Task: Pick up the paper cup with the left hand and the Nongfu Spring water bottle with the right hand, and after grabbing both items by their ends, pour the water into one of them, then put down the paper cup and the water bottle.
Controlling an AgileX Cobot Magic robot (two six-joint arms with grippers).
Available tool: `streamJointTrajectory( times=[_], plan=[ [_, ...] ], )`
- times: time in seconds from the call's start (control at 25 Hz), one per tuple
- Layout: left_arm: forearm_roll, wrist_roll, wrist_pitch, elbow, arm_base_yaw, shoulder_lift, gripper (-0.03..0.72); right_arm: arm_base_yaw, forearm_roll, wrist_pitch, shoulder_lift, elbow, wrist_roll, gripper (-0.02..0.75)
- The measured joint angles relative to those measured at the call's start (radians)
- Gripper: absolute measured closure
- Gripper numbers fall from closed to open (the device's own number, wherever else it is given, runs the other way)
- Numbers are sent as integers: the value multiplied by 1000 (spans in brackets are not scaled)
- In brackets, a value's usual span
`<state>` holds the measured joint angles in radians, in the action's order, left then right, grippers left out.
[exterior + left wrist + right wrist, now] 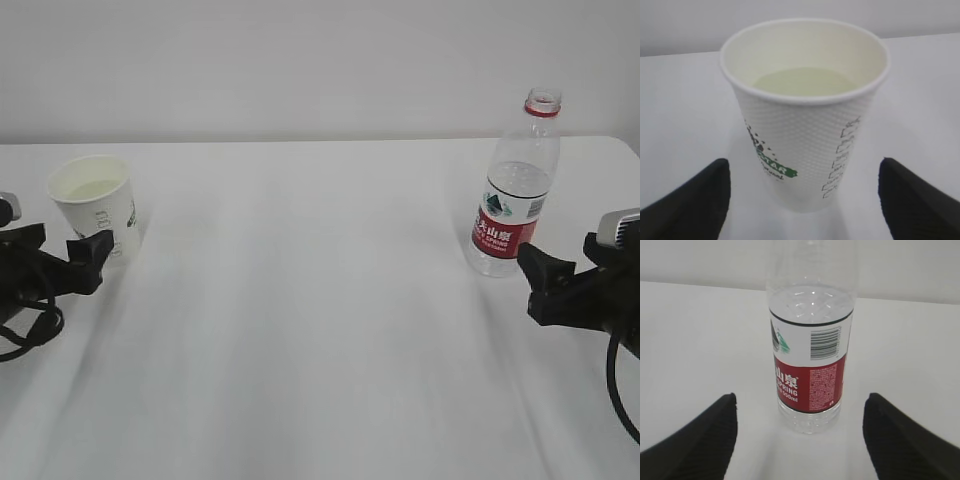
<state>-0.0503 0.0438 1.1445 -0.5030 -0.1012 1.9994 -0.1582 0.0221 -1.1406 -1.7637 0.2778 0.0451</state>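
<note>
On the white tabletop point(320, 330), far left, the paper cup point(95, 205) stands upright with water point(802, 81) in it, pale against the cream inside. Just near of it the left hand's claw point(802, 200) is spread wide, one black finger on each side of the cup's base and neither touching it. Far right, the Nongfu Spring water bottle point(515, 190) stands upright, uncapped, its red label facing the near side. The right hand's claw point(800, 437) sits just near of the bottle, likewise spread wide, fingers flanking the bottle's foot with clear gaps, pinching nothing.
</note>
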Motion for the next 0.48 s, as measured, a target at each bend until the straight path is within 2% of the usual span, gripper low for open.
streamJointTrajectory(
  times=[0.48],
  plan=[
    [5,0,0,70,0,-140,-4,0,0,4,115,-24,0,145]
  ],
)
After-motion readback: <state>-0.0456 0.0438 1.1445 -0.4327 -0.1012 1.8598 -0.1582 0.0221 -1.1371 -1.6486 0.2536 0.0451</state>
